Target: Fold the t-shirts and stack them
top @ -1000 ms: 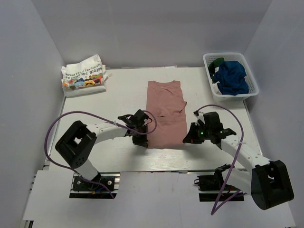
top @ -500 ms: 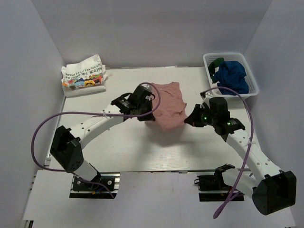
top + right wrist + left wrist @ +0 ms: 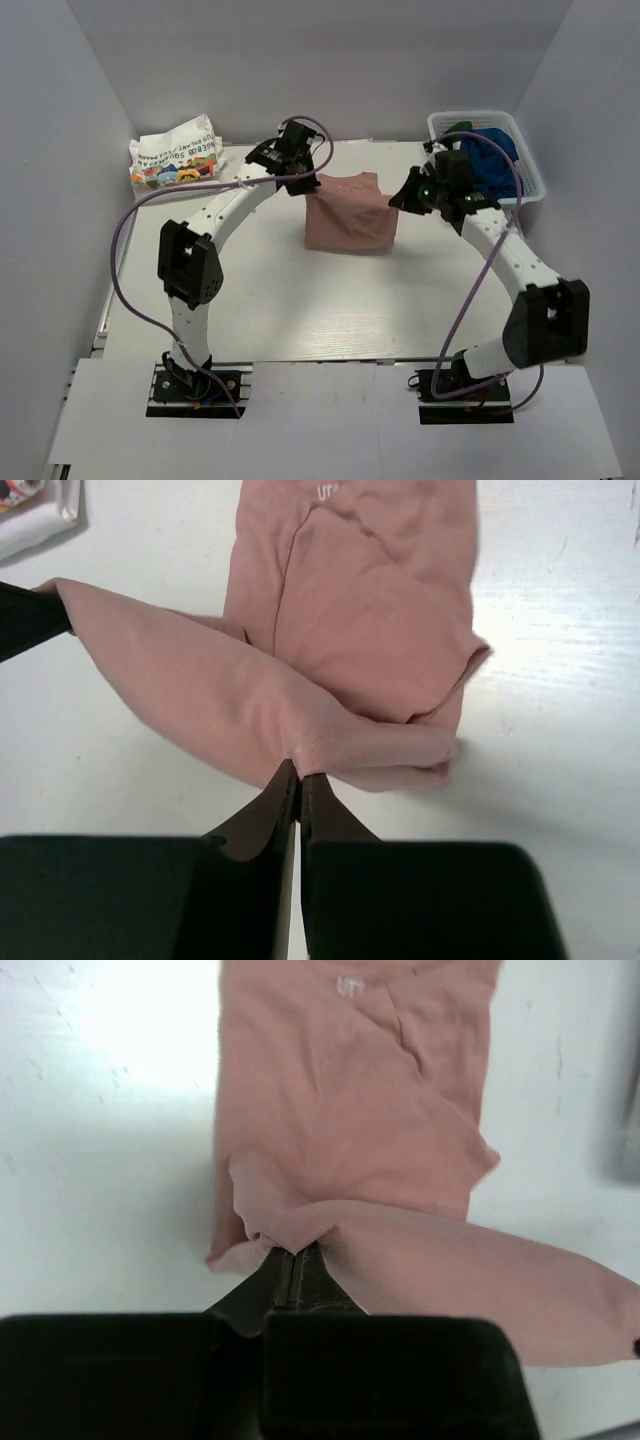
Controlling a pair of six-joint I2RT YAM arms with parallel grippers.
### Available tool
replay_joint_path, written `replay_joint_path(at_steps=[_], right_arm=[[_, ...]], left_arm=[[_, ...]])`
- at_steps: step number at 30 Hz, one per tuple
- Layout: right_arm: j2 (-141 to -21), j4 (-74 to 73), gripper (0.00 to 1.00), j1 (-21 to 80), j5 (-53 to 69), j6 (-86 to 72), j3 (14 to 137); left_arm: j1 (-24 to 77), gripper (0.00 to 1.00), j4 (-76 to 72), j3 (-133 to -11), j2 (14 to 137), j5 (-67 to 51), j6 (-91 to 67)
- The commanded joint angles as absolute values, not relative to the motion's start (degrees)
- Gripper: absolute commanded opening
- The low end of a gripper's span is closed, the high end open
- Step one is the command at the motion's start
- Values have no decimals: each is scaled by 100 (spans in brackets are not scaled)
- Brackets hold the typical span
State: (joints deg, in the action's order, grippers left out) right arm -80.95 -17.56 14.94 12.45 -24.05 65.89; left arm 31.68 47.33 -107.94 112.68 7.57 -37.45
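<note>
The dusty pink t-shirt (image 3: 348, 214) lies on the table's far middle, its near hem lifted and carried back over its upper part. My left gripper (image 3: 311, 185) is shut on the hem's left corner (image 3: 285, 1235). My right gripper (image 3: 398, 198) is shut on the hem's right corner (image 3: 320, 752). Both hold the cloth stretched between them above the shirt's far half. A folded white t-shirt with colourful print (image 3: 175, 157) lies at the far left. A navy blue t-shirt (image 3: 490, 163) and a bit of dark green t-shirt (image 3: 459, 128) lie in the basket.
The white mesh basket (image 3: 535, 185) stands at the far right, close beside my right arm. Grey walls close in the table on three sides. The white table (image 3: 300, 300) runs from the pink shirt to its front edge.
Both grippers have carried the pink shirt's near hem from the front of the table up and back, so the shirt now lies doubled over at the far middle.
</note>
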Motion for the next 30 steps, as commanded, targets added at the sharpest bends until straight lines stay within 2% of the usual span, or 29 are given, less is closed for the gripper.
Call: replay_joint_path(at_steps=[1, 6, 12, 13, 14, 15, 16, 17, 18, 19, 21, 23, 24, 27, 30], right_arm=[[-8619, -1389, 0, 1310, 1327, -2277, 7241], [-9491, -1362, 0, 1021, 1738, -2198, 8083], [-11290, -1458, 0, 757, 2425, -2162, 9402], [-11485, -1468, 0, 721, 2826, -2119, 9631], [-12192, -1563, 0, 660, 2891, -2196, 10372], [-12443, -1695, 0, 616, 3074, -2241, 10658], [-12706, -1757, 0, 563, 3355, -2346, 11270], [-13449, -2054, 15, 528, 3444, -2425, 11903], [-13630, -2118, 43, 510, 3637, -2469, 12144], [-13754, -2170, 89, 440, 3682, -2626, 12538], [-13861, -2128, 91, 413, 3674, -2646, 12535], [-13458, -1822, 91, 448, 3341, -2576, 12210], [-12917, -1524, 91, 448, 3227, -2506, 11521], [-12255, -1214, 91, 545, 2690, -2278, 10648], [-12085, -1291, 91, 677, 2338, -1925, 10328]], left_arm=[[2901, 0, 4720, -11415, 11451, 686, -3437], [2629, 0, 4334, -12128, 12207, 150, -3138], [2382, 0, 3413, -13059, 13323, -308, -2839], [2312, 2, 3236, -13121, 13463, -308, -2839], [2312, 5, 3017, -13122, 13604, -386, -2839], [2242, 16, 2815, -13200, 13875, -448, -2891], [2180, 43, 2430, -13271, 14026, -735, -2892], [2180, 99, 2330, -13358, 14158, -660, -2822], [2180, 100, 2329, -13681, 14298, -563, -2821], [2180, 100, 2329, -13832, 14526, -563, -2821], [2127, 100, 2329, -13939, 14528, -624, -2821], [2127, 100, 2101, -13625, 14205, -624, -2769], [2127, 100, 2022, -13249, 14055, -554, -2716], [2197, 100, 2082, -12956, 13782, -501, -2497], [2329, 100, 2328, -12894, 13676, -185, -2329]])
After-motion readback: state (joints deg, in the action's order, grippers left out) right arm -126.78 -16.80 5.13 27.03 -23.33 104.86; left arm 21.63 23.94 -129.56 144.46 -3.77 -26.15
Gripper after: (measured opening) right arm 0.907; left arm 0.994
